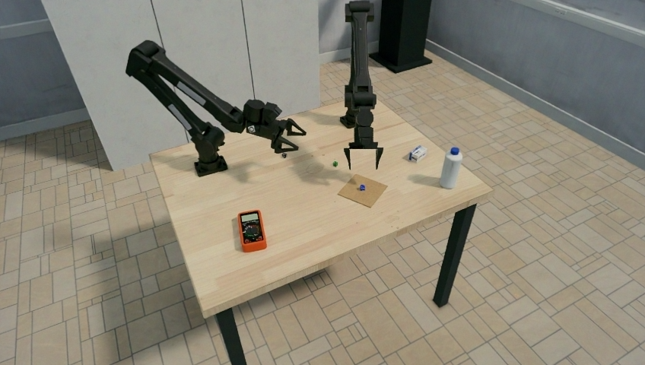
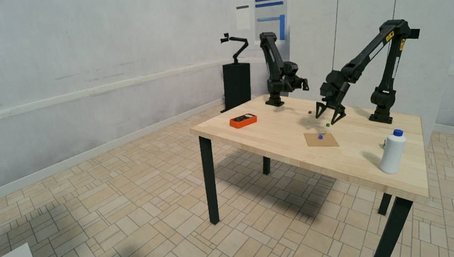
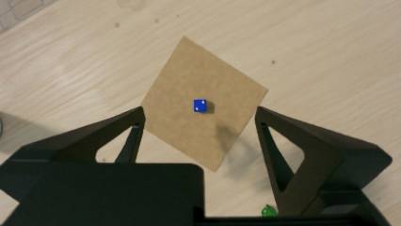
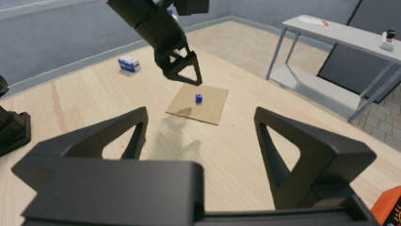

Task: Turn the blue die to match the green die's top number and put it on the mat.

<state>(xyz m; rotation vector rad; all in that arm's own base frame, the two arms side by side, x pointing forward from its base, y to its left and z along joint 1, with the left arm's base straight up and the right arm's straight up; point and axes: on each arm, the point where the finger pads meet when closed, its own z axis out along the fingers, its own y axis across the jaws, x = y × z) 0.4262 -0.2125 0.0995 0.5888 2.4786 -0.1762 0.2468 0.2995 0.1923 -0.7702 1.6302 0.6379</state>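
Observation:
The blue die (image 1: pixel 362 187) (image 2: pixel 320 137) (image 3: pixel 200 105) (image 4: pixel 199 98) lies well inside the edges of the brown mat (image 1: pixel 370 199) (image 2: pixel 312 143) (image 3: pixel 184 58) (image 4: pixel 213 114). It looks flat, with two white dots on top in the left wrist view. The green die (image 1: pixel 335 163) (image 2: pixel 327 125) (image 3: pixel 268 211) is off the mat; its top number is too small to tell. The black third die (image 1: pixel 284 155) (image 2: pixel 309 112) is farther off the mat. My left gripper (image 1: pixel 363 168) (image 2: pixel 324 120) is open and empty above the mat's near-base side. My right gripper (image 1: pixel 301 141) (image 4: pixel 200 112) is open and empty, above the table near the third die.
An orange multimeter (image 1: pixel 252 230) (image 2: pixel 243 120) lies on the table on the right arm's side. A white bottle with a blue cap (image 1: pixel 450 169) (image 2: pixel 393 152) and a small blue-white box (image 1: pixel 417 153) (image 4: pixel 129 64) stand on the left arm's side.

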